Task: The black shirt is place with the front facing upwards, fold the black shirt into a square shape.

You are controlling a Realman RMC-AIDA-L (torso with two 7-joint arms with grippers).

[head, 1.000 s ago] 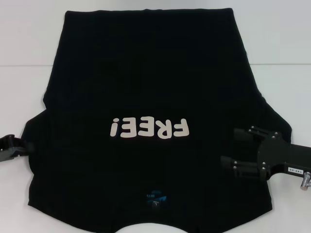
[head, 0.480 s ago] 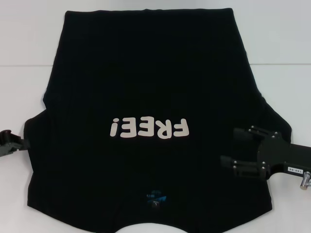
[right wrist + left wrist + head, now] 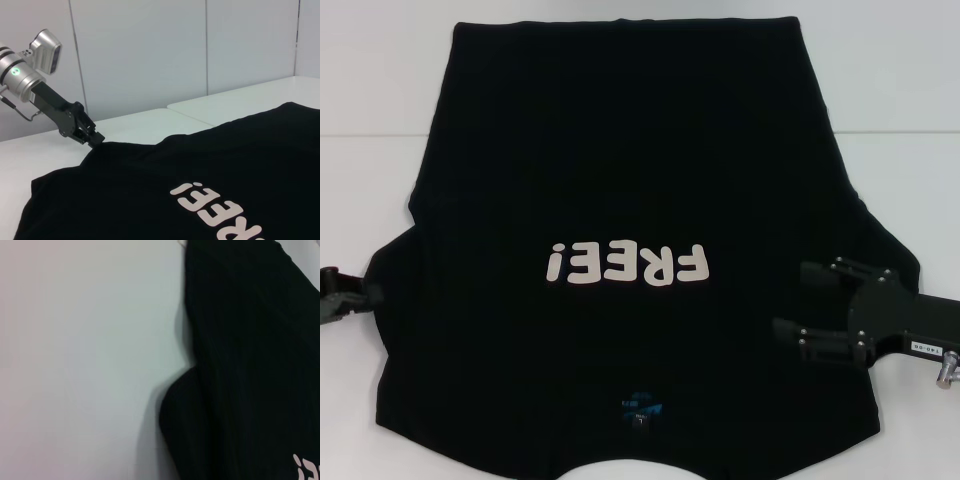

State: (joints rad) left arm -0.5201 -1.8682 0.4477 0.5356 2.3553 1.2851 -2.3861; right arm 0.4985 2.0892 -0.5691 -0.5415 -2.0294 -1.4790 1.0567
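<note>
left claw: low, at own far left | right claw: fingers spread, pointing inward

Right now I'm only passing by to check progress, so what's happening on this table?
A two-armed robot is about to fold the black shirt, which lies flat on the white table with FREE! facing up. The left tool sits at the edge of the shirt's left sleeve. The right tool hovers open above the right sleeve. No fold is made yet.
</note>
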